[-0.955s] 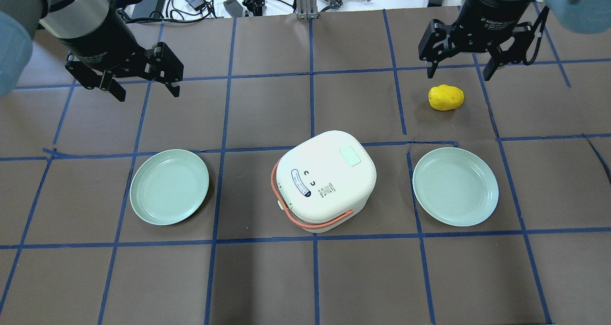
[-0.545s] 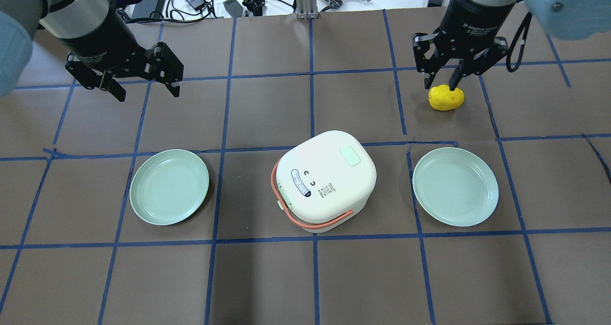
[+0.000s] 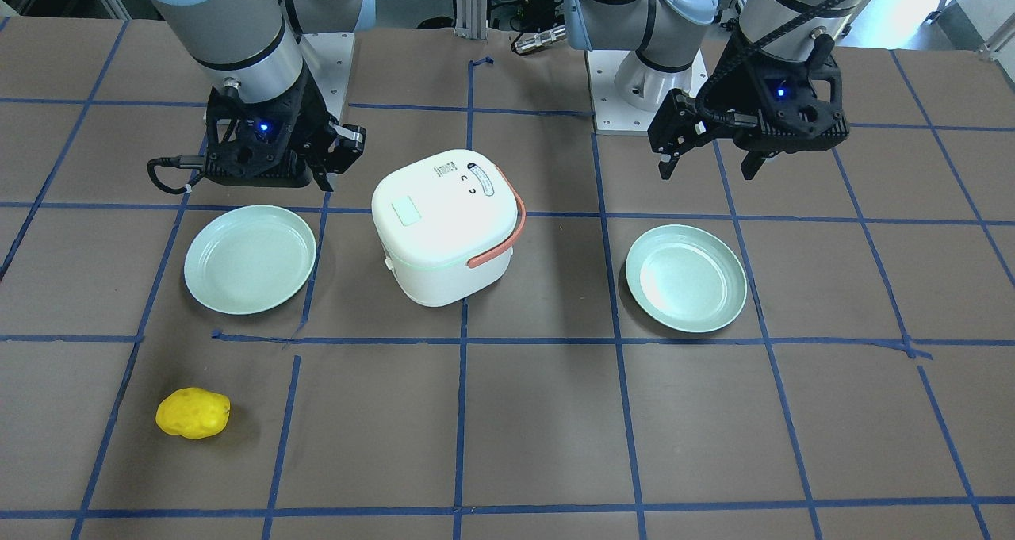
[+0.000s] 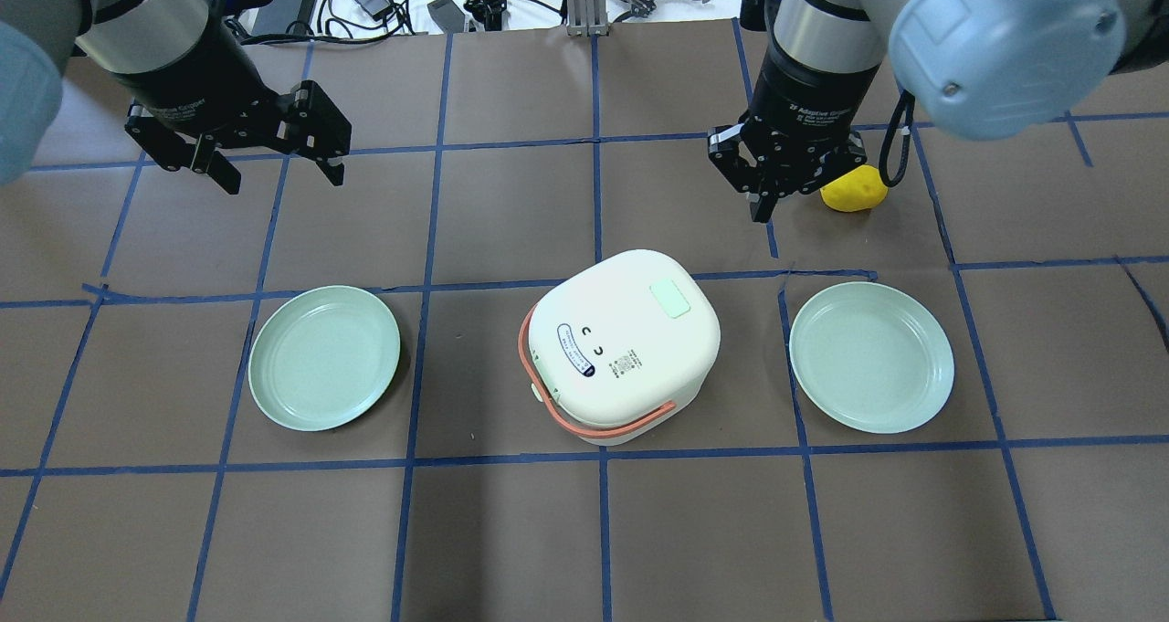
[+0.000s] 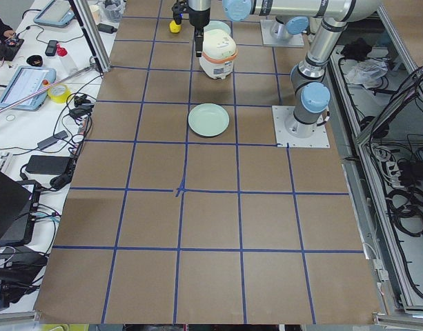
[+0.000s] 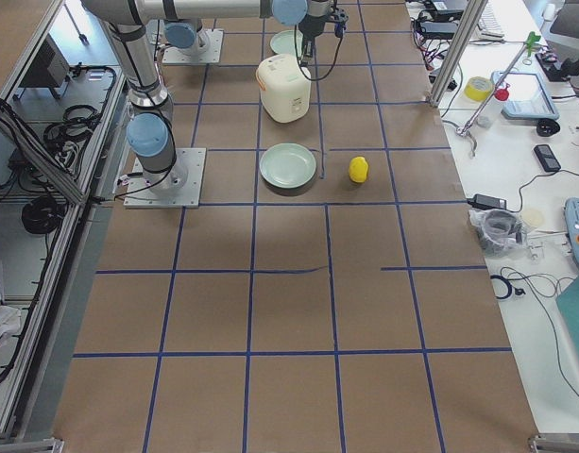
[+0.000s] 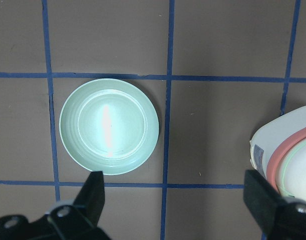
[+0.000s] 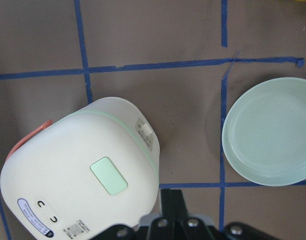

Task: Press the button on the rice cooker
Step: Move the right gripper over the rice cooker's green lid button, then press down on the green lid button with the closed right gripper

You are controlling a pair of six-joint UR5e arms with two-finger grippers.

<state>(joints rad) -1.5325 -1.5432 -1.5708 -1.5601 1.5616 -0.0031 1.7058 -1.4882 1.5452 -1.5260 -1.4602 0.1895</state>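
Note:
The white rice cooker [image 4: 626, 348] with an orange handle stands mid-table, lid closed. A pale green rectangular button [image 4: 673, 299] sits on its lid, and it also shows in the right wrist view [image 8: 109, 176]. A small white latch [image 8: 145, 132] is on the cooker's side wall. My right gripper [image 4: 761, 207] is shut and empty. It hangs above the table beyond the cooker's far right corner, not touching it. My left gripper [image 4: 281, 176] is open and empty, far to the left over the table beyond the left plate.
Two pale green plates flank the cooker, the left plate [image 4: 324, 357] and the right plate [image 4: 872, 357]. A yellow lumpy object [image 4: 858, 193] lies just right of my right gripper, partly behind it. Cables and tools lie past the table's far edge.
My right gripper has closed and moved left and toward the cooker, away from above the yellow object. The left arm has not moved.

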